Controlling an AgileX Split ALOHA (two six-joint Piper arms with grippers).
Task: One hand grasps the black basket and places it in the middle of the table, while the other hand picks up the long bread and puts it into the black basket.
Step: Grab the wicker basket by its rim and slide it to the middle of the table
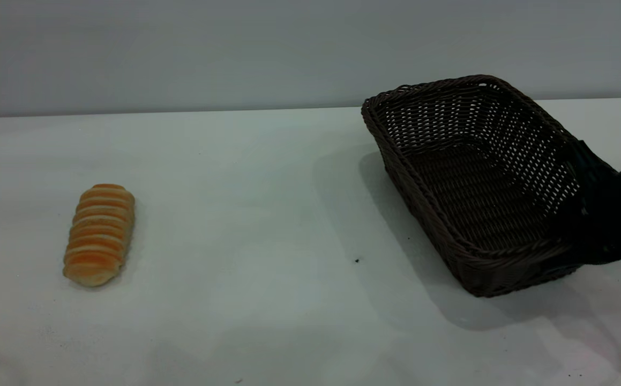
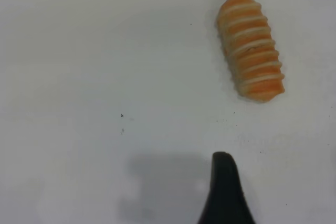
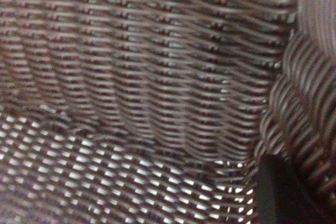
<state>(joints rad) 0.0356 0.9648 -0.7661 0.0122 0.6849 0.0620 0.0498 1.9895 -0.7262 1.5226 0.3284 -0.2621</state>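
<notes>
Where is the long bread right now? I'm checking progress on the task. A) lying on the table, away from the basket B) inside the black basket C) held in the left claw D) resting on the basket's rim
A: the long bread lies alone on the table, well apart from the empty black basket.

The right claw (image 1: 583, 214) is black and angular, with a silver-grey part behind.
</notes>
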